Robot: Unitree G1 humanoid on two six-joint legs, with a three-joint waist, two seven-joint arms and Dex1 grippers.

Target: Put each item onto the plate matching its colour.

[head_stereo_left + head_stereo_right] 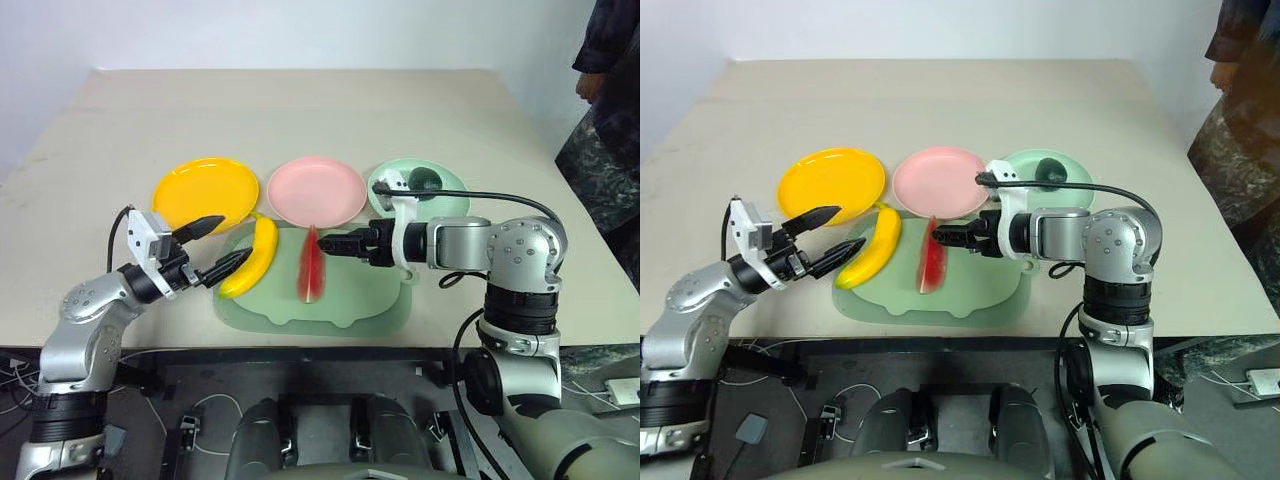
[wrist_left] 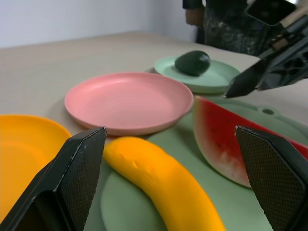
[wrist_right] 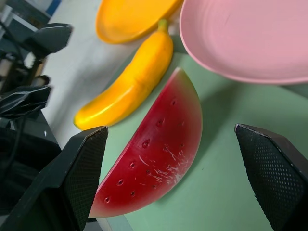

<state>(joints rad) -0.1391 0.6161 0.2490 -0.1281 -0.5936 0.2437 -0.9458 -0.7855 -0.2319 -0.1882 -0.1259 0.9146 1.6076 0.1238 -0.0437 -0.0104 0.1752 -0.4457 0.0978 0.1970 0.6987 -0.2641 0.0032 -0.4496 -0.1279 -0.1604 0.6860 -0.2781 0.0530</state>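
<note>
Lining my released right hand [image 1: 326, 243] on the watermelon wedge [image 1: 310, 264], lying on the mat [image 1: 380, 300] by the tabletop's near edge; next, clench it, lift to the pink plate [image 1: 316, 191]. Left hand [image 1: 222, 247] released beside the banana [image 1: 254, 258].

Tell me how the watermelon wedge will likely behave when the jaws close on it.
The watermelon wedge looks like stiff moulded plastic, so it probably won't squash. Its glossy face may be slippery. It stands on its narrow rind edge on the mat, so a sideways nudge could likely tip it flat.
</note>
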